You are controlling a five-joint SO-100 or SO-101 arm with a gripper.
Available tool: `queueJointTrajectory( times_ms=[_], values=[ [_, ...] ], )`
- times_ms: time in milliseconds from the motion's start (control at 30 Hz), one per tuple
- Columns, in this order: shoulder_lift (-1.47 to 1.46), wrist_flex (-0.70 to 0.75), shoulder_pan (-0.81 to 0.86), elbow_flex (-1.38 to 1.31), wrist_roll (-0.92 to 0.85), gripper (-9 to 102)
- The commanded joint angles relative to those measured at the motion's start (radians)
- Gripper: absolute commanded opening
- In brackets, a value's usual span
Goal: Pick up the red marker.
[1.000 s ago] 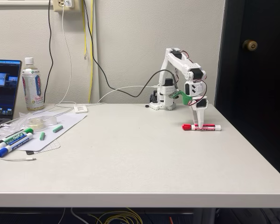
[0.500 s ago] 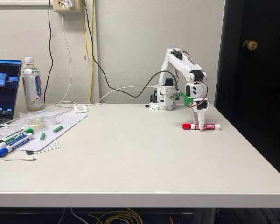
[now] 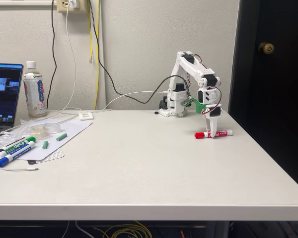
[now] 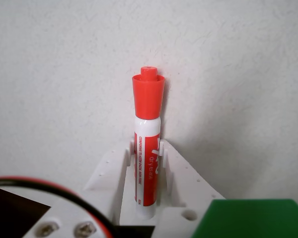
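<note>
The red marker (image 3: pixel 223 132) lies across the right side of the white table (image 3: pixel 139 168), red cap to the left in the fixed view, its white end slightly raised. My gripper (image 3: pixel 212 134) points straight down at the marker's middle. In the wrist view the white fingers (image 4: pixel 170 163) press both sides of the red marker (image 4: pixel 148 94) along its red label, the cap sticking out beyond the tips. The gripper (image 4: pixel 146 148) is shut on the marker, which still looks close to the tabletop.
The arm's base (image 3: pixel 172 106) stands behind the gripper near the wall. At the far left are a laptop (image 3: pixel 4 96), a bottle (image 3: pixel 34 91), green-capped and blue-capped markers (image 3: pixel 14 150) on a sheet, and cables. The table's right edge is near the gripper.
The fingers have come together on the marker. The marker has turned a little, its right end now shorter and slightly higher than before.
</note>
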Motion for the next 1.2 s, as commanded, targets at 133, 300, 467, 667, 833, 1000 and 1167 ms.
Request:
queueJointTrajectory(
  times_ms=[133, 300, 467, 667, 833, 1000, 1167],
  values=[
    [0.015, -0.006, -0.009, -0.005, 0.002, 2],
    [0.035, -0.008, -0.008, -0.005, 0.005, 1],
    [0.081, 0.003, 0.000, -0.005, -0.002, 1],
    [0.239, 0.060, 0.023, -0.015, -0.011, 1],
    [0.445, 0.087, 0.077, -0.015, -0.054, 1],
    [0.684, 0.087, 0.178, -0.017, -0.121, 1],
    [0.874, 0.077, 0.331, -0.017, -0.199, 1]
  ],
)
